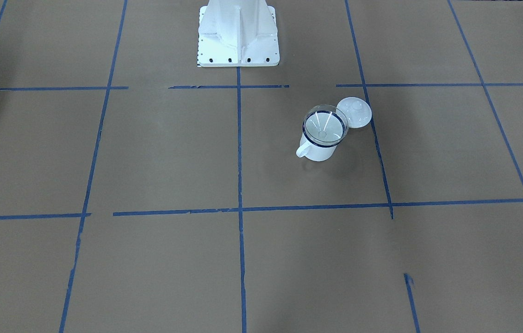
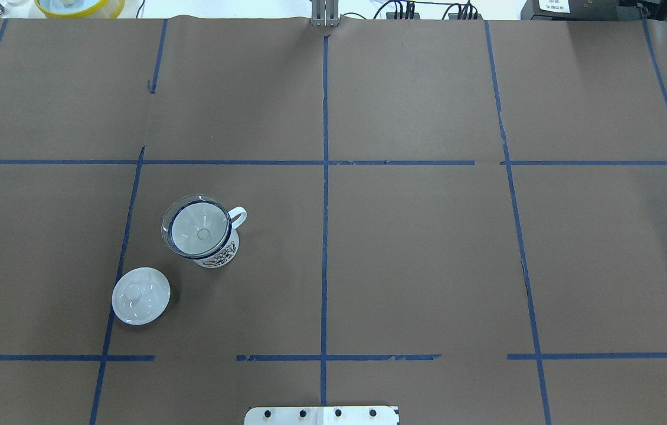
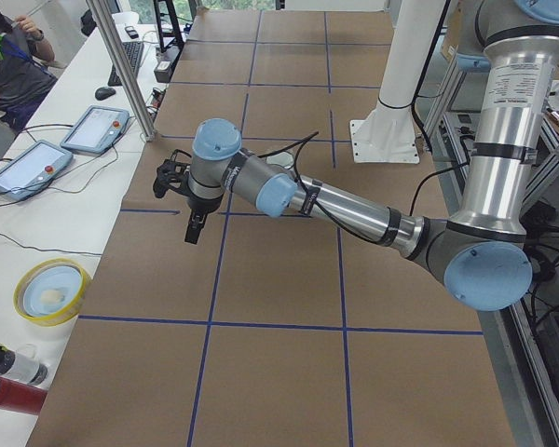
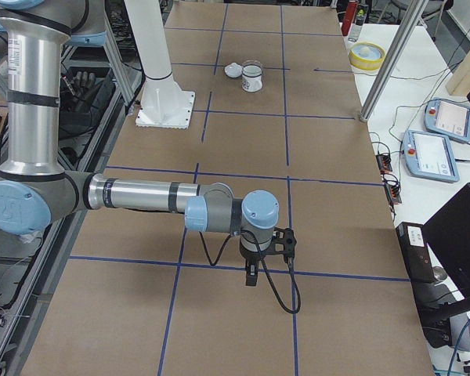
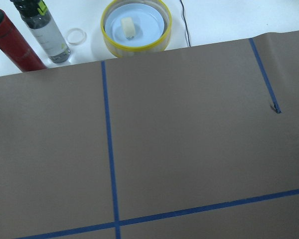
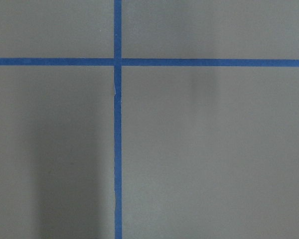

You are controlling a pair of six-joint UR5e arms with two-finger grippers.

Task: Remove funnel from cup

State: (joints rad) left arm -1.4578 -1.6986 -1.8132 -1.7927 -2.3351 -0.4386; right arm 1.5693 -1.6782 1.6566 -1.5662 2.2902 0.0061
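The cup (image 1: 319, 149) is a white mug with a dark blue rim, standing upright on the brown paper; it also shows in the overhead view (image 2: 219, 252) and far off in the exterior right view (image 4: 252, 79). The clear funnel (image 1: 325, 126) sits in its mouth, and the overhead view shows it there too (image 2: 196, 228). The left gripper (image 3: 194, 229) hangs above the table's left end, far from the cup. The right gripper (image 4: 251, 276) hangs above the right end. Each shows only in a side view, and each is open. The right wrist view shows only paper and tape.
A round white lid with a knob (image 2: 140, 296) lies beside the cup. The robot's white base (image 1: 238, 37) stands at the table's edge. A yellow-rimmed dish (image 5: 135, 27), a red can (image 5: 15, 42) and a bottle (image 5: 42, 30) stand off the paper's left end.
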